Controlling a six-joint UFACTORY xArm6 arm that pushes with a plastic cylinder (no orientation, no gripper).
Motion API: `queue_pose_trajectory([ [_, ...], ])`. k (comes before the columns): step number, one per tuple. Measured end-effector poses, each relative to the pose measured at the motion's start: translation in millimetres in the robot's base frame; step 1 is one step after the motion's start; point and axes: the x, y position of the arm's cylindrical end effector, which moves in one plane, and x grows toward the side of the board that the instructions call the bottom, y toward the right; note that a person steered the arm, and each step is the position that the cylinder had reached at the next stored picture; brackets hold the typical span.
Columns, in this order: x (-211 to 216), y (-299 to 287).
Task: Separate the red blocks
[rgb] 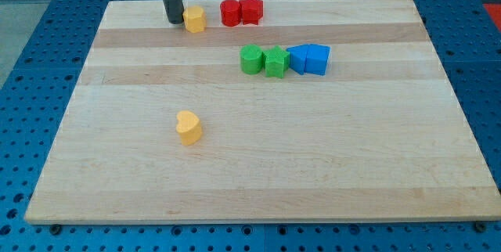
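Note:
Two red blocks sit touching side by side near the view's top: the left red block (230, 12) and the right red block (250, 10); the left one is a cylinder and the right one a star. My tip (174, 20) is at the top left, just left of a yellow block (195, 19), touching or nearly touching it. The yellow block lies a short gap left of the red pair.
Two green blocks (252, 59) (275, 62) and two blue blocks (299, 59) (317, 59) form a row right of centre. A yellow heart-shaped block (188, 127) lies alone at lower left. The wooden board (313, 166) rests on a blue perforated table.

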Motion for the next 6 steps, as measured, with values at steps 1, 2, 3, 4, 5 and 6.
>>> queue_pose_trajectory([
  [1,-31,1],
  [2,-49,29],
  [3,-50,64],
  [4,-49,97],
  [5,-49,114],
  [6,-47,116],
])
